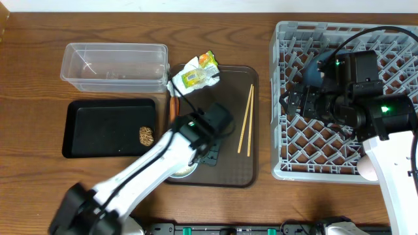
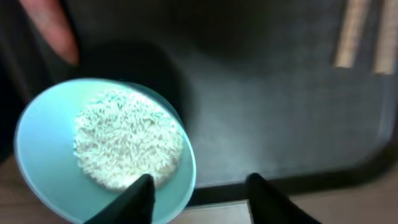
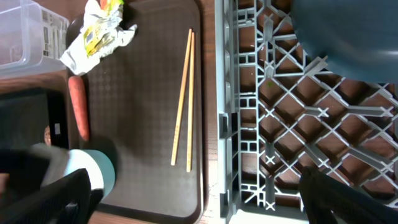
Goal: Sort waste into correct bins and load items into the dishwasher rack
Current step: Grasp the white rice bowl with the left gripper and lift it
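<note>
A light blue cup (image 2: pixel 43 149) holding white rice (image 2: pixel 127 146) stands at the brown tray's front edge (image 1: pixel 185 172). My left gripper (image 2: pixel 199 196) is open, with one finger over the cup's inside and the other outside its rim. The orange carrot (image 1: pixel 173 108), the green-yellow wrapper with the white napkin (image 1: pixel 196 75) and the wooden chopsticks (image 1: pixel 245 121) lie on that tray. Brown scraps (image 1: pixel 147 136) lie in the black tray (image 1: pixel 98 124). The dark blue bowl (image 3: pixel 348 37) sits in the grey rack (image 1: pixel 346 163). My right gripper (image 3: pixel 205 202) is open and empty over the rack's left edge.
The clear tub (image 1: pixel 114 65) stands behind the black tray and looks empty. The brown serving tray (image 1: pixel 222 98) lies between the bins and the rack. The right arm hides part of the rack. The white bowl and the pink cup are out of view.
</note>
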Tool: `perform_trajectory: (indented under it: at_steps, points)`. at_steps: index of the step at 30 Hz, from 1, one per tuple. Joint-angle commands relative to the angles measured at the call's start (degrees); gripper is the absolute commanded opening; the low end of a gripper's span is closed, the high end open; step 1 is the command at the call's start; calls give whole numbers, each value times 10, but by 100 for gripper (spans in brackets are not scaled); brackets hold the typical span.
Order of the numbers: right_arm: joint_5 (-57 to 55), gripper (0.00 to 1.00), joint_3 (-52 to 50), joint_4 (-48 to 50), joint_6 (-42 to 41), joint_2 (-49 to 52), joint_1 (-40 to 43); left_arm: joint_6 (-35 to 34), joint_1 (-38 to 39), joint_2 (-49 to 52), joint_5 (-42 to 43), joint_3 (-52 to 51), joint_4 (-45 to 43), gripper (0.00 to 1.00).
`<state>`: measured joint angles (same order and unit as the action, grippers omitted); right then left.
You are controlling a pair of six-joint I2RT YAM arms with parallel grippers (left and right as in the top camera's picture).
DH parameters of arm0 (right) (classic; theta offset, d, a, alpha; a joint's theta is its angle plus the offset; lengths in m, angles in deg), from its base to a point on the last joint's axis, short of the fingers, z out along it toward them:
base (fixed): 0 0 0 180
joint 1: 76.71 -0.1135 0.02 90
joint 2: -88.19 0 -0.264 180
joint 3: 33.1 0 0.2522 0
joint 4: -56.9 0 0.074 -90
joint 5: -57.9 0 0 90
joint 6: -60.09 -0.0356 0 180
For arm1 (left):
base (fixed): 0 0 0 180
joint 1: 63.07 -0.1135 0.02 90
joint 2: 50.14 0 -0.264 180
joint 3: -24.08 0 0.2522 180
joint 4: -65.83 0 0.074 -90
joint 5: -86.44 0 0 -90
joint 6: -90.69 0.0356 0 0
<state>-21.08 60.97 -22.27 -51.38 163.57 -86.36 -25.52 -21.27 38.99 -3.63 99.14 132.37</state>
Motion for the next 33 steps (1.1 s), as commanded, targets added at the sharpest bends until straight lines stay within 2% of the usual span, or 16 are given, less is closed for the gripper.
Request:
perform_trajectory:
  at_steps: [1, 7, 12, 18, 23, 24, 26, 27, 33]
  points:
    - [1, 99, 5, -2, -1, 0, 2, -28, 1, 49, -37, -2, 0, 42]
    - [1, 99, 5, -2, -1, 0, 2, -41, 1, 105, -50, -3, -24, 40]
    - [1, 99, 5, -2, -1, 0, 2, -41, 1, 128, -50, -11, -41, 20]
    - [1, 99, 5, -2, -1, 0, 2, -38, 1, 130, -50, -11, -49, 20]
    - [1, 99, 5, -4, -1, 0, 2, 14, 1, 136, -40, -12, -54, 20]
    - [1, 99, 5, -4, -1, 0, 2, 16, 1, 139, -40, -12, -58, 19]
    - [1, 99, 5, -4, -1, 0, 2, 16, 1, 144, -38, -12, -63, 8]
    - [1, 99, 5, -5, -1, 0, 2, 16, 1, 146, -35, -12, -65, 7]
    - [-1, 99, 5, -12, -1, 0, 2, 33, 1, 149, -33, -12, -60, 6]
